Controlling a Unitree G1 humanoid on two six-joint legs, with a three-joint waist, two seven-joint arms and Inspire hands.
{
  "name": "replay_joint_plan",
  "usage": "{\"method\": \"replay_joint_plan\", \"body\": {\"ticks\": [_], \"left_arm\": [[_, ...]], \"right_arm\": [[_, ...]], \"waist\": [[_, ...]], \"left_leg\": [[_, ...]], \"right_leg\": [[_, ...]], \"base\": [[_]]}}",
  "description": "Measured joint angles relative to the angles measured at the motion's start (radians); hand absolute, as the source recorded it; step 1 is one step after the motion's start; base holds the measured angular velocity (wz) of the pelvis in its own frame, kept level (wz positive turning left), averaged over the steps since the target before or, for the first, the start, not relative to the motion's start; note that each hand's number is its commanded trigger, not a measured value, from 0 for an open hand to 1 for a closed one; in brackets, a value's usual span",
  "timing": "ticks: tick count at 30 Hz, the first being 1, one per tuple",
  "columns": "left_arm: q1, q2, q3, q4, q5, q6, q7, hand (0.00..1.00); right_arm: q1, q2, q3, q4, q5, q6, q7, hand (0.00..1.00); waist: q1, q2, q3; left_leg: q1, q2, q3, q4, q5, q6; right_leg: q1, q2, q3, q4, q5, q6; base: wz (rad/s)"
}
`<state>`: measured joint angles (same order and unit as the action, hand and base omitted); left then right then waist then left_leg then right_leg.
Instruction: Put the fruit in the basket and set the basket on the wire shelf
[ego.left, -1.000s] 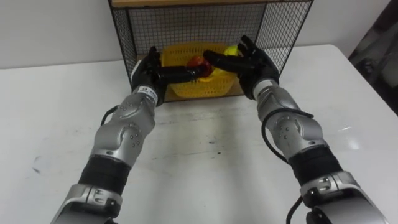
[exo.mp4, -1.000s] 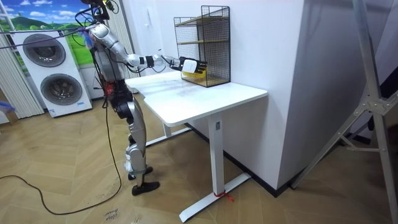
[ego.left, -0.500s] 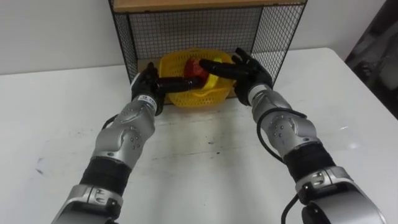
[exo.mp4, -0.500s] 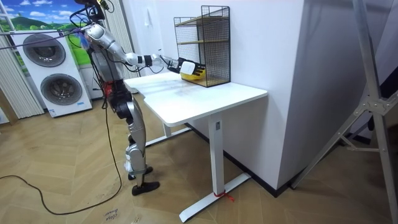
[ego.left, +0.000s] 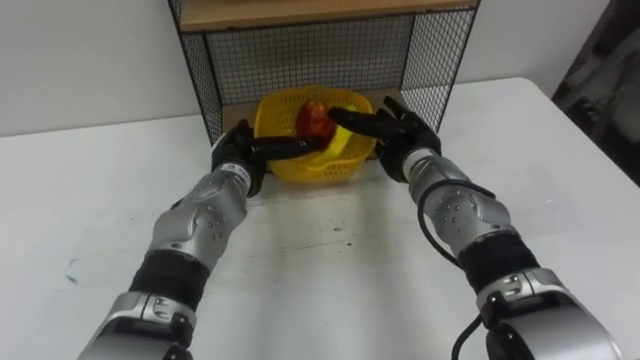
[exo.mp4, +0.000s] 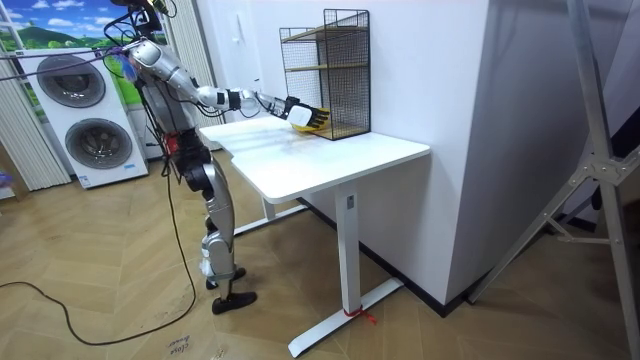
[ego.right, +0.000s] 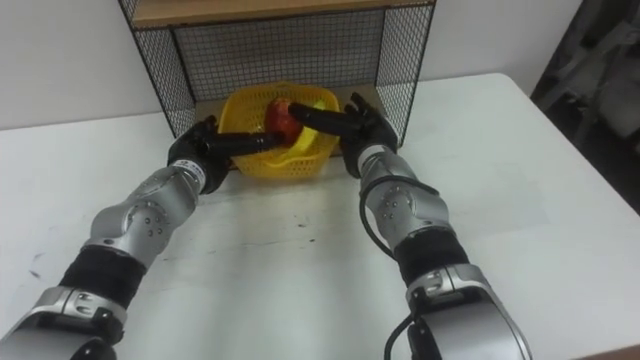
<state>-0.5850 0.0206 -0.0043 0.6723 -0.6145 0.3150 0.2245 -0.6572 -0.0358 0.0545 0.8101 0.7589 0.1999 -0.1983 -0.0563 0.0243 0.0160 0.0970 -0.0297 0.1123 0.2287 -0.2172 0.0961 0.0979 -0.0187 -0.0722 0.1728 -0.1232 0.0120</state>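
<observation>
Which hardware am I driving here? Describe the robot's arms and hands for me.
The left hand and right hand are black, with slim dark fingers. The forearms are rounded silver shells dotted with small bolt holes, followed by black ribbed bands and silver housings. Black cables loop beside the forearms.

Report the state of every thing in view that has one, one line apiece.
yellow basket: upright, at the mouth of the wire shelf's bottom compartment, held between both hands.
red fruit: inside the basket.
wire shelf: upright, bottom compartment open toward the robot.
left robot hand: open, straight fingers along the basket's front rim.
right robot hand: open, fingers stretched over the basket's right side.
</observation>
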Motion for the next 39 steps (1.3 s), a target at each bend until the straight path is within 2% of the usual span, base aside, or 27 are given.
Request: {"method": "replay_joint_plan", "body": {"ticks": [5, 10, 15, 18, 20, 23, 30, 33, 37, 39], "left_arm": [[0.000, 0.005, 0.001, 0.001, -0.024, 0.000, 0.000, 0.00], [0.000, 0.010, 0.007, 0.001, -0.024, 0.000, 0.000, 0.00], [0.000, 0.019, 0.045, 0.001, -0.023, 0.005, 0.000, 0.00], [0.000, 0.040, 0.045, 0.001, -0.022, 0.006, 0.000, 0.00], [0.000, 0.048, 0.048, 0.001, -0.022, 0.007, -0.001, 0.00], [0.000, 0.050, 0.049, 0.001, -0.024, 0.007, -0.003, 0.00], [-0.002, 0.068, 0.049, 0.001, -0.040, 0.007, -0.004, 0.00], [-0.021, 0.073, 0.049, 0.001, -0.057, 0.007, -0.004, 0.00], [-0.034, 0.089, 0.049, -0.063, -0.055, 0.006, -0.028, 0.00], [-0.033, 0.091, 0.049, -0.103, -0.050, 0.006, -0.032, 0.00]], "right_arm": [[0.000, -0.003, -0.039, 0.004, 0.004, 0.000, 0.000, 0.00], [0.000, -0.007, -0.041, 0.004, 0.003, 0.000, 0.001, 0.00], [0.000, -0.015, -0.068, 0.004, -0.028, 0.001, 0.007, 0.00], [0.000, -0.032, -0.095, 0.004, -0.065, 0.001, 0.008, 0.00], [0.000, -0.043, -0.113, 0.006, -0.071, 0.001, 0.010, 0.00], [0.000, -0.059, -0.119, 0.025, -0.062, 0.000, 0.027, 0.00], [0.000, -0.072, -0.117, 0.042, -0.014, 0.000, 0.049, 0.00], [0.000, -0.072, -0.117, 0.041, -0.019, 0.000, 0.061, 0.00], [0.000, -0.072, -0.115, -0.010, -0.049, 0.000, 0.075, 0.00], [0.002, -0.086, -0.115, -0.067, -0.059, 0.000, 0.078, 0.00]], "waist": [[0.001, 0.002, -0.0013], [0.002, 0.001, -0.0018], [0.003, 0.002, -0.0029], [0.007, 0.007, -0.0094], [0.008, 0.013, -0.0178], [0.009, 0.014, -0.0198], [0.009, 0.014, -0.0199], [0.012, 0.014, -0.0200], [0.012, 0.014, -0.0204], [0.015, 0.014, -0.0204]], "left_leg": [[-0.001, 0.000, -0.007, -0.001, 0.000, -0.001], [-0.001, 0.000, -0.007, 0.000, 0.001, -0.001], [-0.002, 0.000, -0.006, 0.000, 0.001, -0.001], [-0.003, 0.000, -0.005, 0.002, 0.001, -0.001], [-0.002, 0.000, -0.005, 0.002, 0.001, -0.001], [0.003, 0.000, -0.005, 0.002, 0.002, -0.002], [0.002, 0.001, -0.004, 0.002, 0.007, -0.005], [-0.006, 0.002, -0.002, 0.001, 0.009, -0.006], [-0.017, 0.001, 0.000, -0.006, 0.015, -0.005], [-0.018, 0.001, -0.003, -0.007, 0.015, -0.005]], "right_leg": [[0.000, 0.003, -0.009, -0.001, 0.000, 0.000], [0.000, 0.001, -0.009, -0.003, 0.000, 0.000], [-0.002, 0.000, -0.009, -0.003, 0.000, 0.000], [-0.005, 0.000, -0.007, -0.002, 0.000, 0.000], [-0.004, 0.000, -0.007, -0.002, 0.000, 0.000], [0.000, 0.000, -0.007, -0.002, 0.001, -0.001], [-0.003, 0.002, 0.002, 0.000, 0.004, -0.006], [-0.019, 0.003, 0.004, 0.015, 0.004, -0.007], [-0.031, 0.003, 0.001, 0.015, 0.005, -0.008], [-0.031, 0.004, -0.005, 0.014, 0.005, -0.008]], "base": [[0.03], [0.00], [0.00], [0.00], [0.00], [0.00], [-0.01], [-0.06], [0.01], [0.05]]}}
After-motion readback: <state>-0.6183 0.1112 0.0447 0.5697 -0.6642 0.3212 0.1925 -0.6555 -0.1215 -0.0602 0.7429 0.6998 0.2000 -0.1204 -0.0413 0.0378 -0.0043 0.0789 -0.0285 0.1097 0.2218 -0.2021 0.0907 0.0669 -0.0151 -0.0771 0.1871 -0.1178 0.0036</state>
